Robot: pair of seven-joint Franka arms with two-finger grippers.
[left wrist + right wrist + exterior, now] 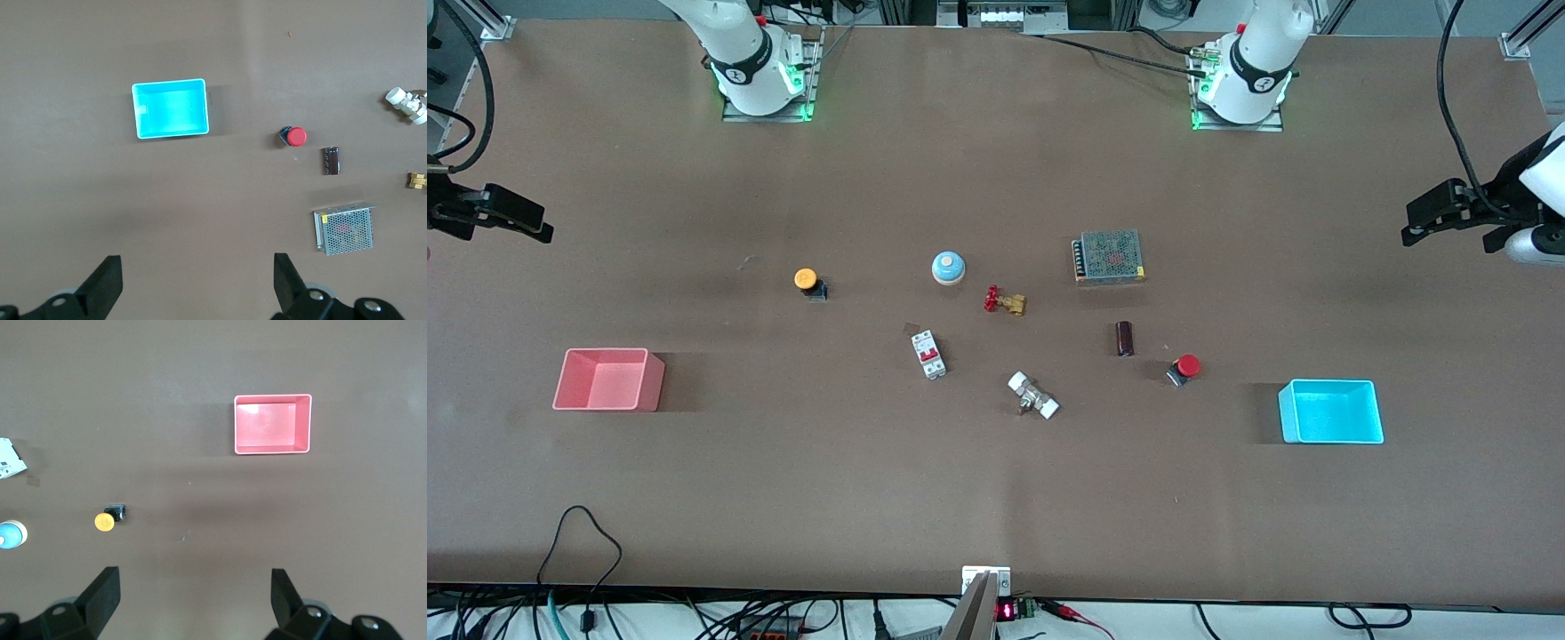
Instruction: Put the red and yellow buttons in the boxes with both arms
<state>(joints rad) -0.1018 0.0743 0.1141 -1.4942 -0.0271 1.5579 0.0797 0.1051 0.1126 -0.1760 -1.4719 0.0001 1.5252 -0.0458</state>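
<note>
Brown desk [996, 498], cables along its near edge. We note the left end effector [193, 283] held high over the left arm's end, fingers spread wide, empty; red button [1184, 368] sits well apart from it, just beside the cyan box [1332, 412]. Right end effector [193, 600] likewise wide open, over the right arm's end; yellow button [809, 283] lies farther from the front camera than the pink box [607, 380]. Both boxes hold nothing.
</note>
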